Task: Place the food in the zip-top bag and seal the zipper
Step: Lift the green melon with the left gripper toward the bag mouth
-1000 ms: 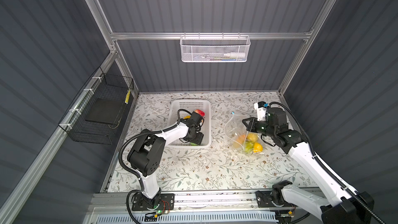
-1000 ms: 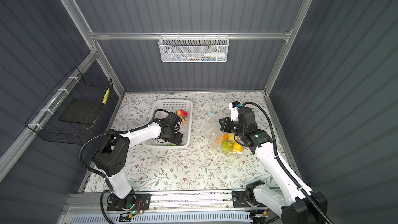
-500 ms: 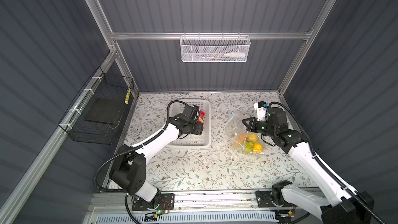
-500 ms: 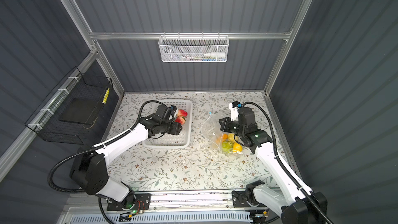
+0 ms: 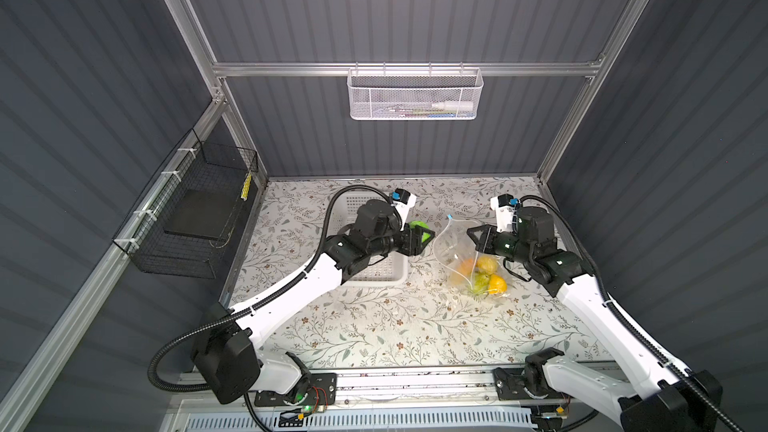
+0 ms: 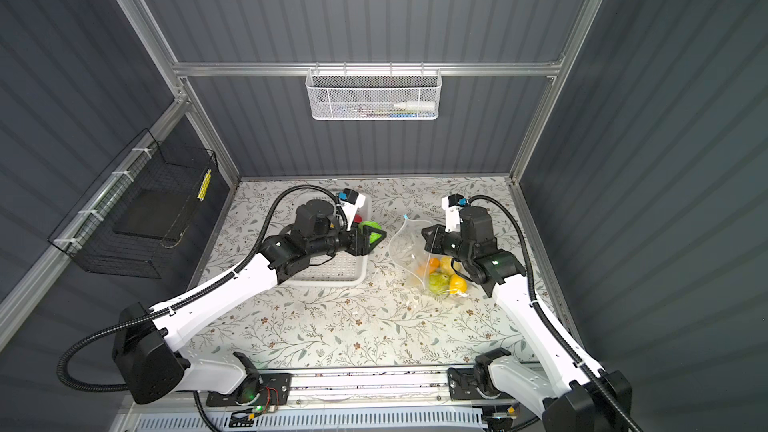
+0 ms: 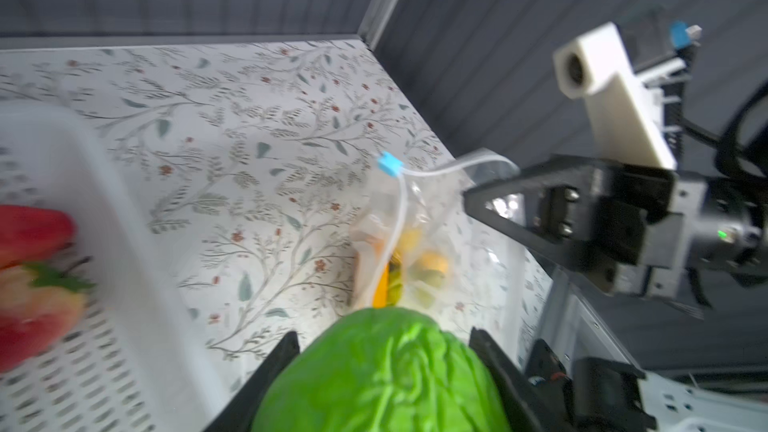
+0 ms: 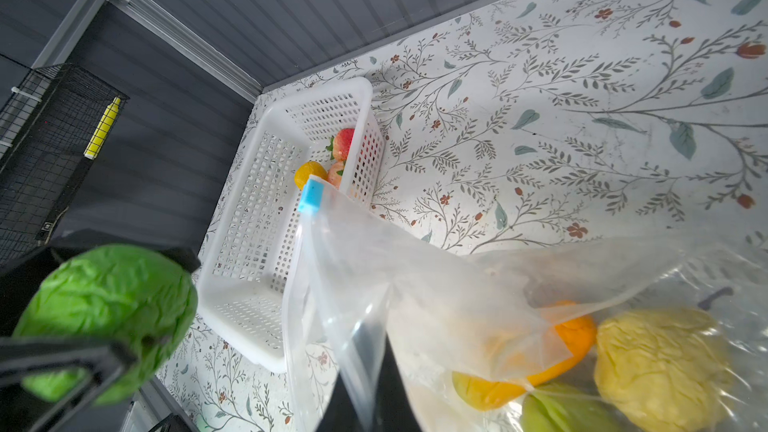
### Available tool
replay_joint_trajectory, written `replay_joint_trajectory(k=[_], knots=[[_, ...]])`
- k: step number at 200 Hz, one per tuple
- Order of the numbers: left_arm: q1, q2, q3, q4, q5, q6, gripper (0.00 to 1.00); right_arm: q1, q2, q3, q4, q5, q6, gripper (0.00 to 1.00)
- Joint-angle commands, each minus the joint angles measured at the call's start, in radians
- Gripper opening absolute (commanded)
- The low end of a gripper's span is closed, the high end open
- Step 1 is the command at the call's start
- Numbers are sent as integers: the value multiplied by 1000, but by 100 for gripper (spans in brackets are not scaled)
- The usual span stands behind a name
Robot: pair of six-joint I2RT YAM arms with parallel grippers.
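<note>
Several fruits (image 5: 484, 274) lie in bag (image 5: 455, 243) on bench (image 5: 374, 326) | right hand (image 5: 473, 238) clamped shut on bag's mouth edge | left hand (image 5: 426, 238) grips green fruit (image 5: 415, 226) between basket (image 5: 374, 280) and bag | blue slider (image 5: 449, 216) at mouth's far end | strawberries (image 8: 344, 143), lemon (image 8: 309, 172) in basket

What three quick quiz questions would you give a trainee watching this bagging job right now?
1. True or false: the left gripper holds the wrinkled green toy outside the zip-top bag.
2. The right gripper is shut on: A) the bag's mouth edge, B) a lemon, C) the blue slider.
3. Fill in: the strawberries lie in the white ____.
Key: 1 true; 2 A; 3 basket.
</note>
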Motion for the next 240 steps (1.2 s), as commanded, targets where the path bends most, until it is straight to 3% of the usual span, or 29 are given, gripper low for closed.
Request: replay_joint_trajectory(k=[1, 43, 94, 172, 240], knots=[[-30, 49, 49, 90, 67, -31, 59, 0, -24, -16, 41, -53, 16, 0], [-77, 136, 88, 174, 100, -74, 59, 0, -38, -21, 40, -56, 11, 0], [-94, 207, 65, 266, 36, -151, 59, 0, -49, -31, 52, -70, 15, 0], [-120, 282, 137, 75, -117, -129, 59, 1, -86, -37, 60, -83, 22, 0], [-142, 332, 223, -72, -187, -105, 70, 7, -67, -45, 73, -108, 36, 0]])
